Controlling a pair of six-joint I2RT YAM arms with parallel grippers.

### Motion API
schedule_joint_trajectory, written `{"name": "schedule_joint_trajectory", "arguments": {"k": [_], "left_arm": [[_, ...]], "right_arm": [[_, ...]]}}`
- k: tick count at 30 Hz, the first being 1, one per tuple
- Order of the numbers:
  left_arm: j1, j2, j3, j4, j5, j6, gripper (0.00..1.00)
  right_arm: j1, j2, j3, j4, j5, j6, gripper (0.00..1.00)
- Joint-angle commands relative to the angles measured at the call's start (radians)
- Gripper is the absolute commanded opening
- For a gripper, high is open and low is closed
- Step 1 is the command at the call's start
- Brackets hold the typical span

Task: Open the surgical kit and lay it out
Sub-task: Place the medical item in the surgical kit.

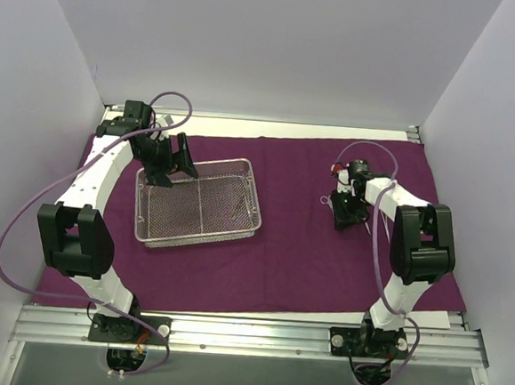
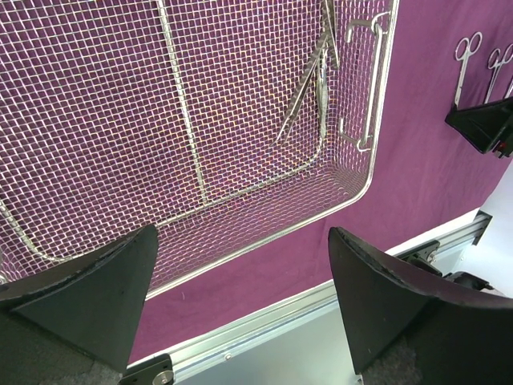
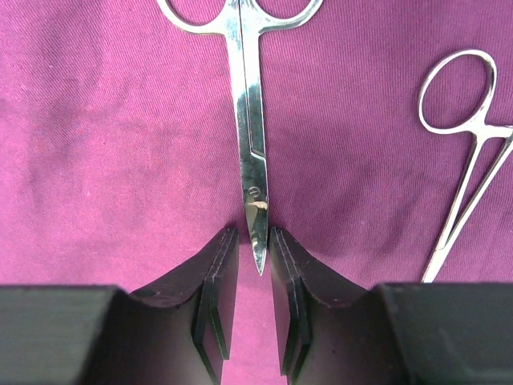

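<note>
The wire-mesh tray [image 1: 201,235] is sitting left of centre on the counter [image 1: 275,315], its raised walls blocking any low sweep. The left hand [image 1: 174,173] is hanging wide open over its far left corner. Thin instruments [image 2: 321,88] are crowding one end of the mesh floor. The purple cloth [image 1: 287,266] between the tray and the right hand [image 3: 252,265] is offering open passage. Scissors [image 3: 250,144] are lying with their tip between that hand's narrowly parted fingers, with forceps [image 3: 478,136] lying just beside. Enclosure walls [image 1: 44,69] are closing in the counter's left, far and right edges.
</note>
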Motion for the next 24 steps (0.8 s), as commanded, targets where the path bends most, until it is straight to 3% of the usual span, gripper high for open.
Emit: {"name": "schedule_joint_trajectory", "arguments": {"k": [1,8,11,19,24], "left_arm": [[0.006,-0.005,0.005,0.037,0.023,0.019,0.96],[-0.017,0.0,-0.014,0.062,0.066,0.042,0.93],[-0.053,0.014,-0.018,0.054,0.05,0.058,0.9],[-0.251,0.092,-0.014,0.089,-0.102,0.058,0.8],[-0.319,0.155,-0.028,0.151,-0.188,0.035,0.77]], "right_arm": [[-0.003,-0.021,0.027,-0.017,0.008,0.017,0.24],[-0.003,-0.145,0.084,-0.067,0.061,0.032,0.26],[-0.003,-0.229,0.123,-0.064,0.066,0.044,0.32],[-0.002,-0.358,0.254,-0.055,0.043,0.204,0.34],[0.001,-0.381,0.33,-0.107,0.026,0.287,0.35]]}}
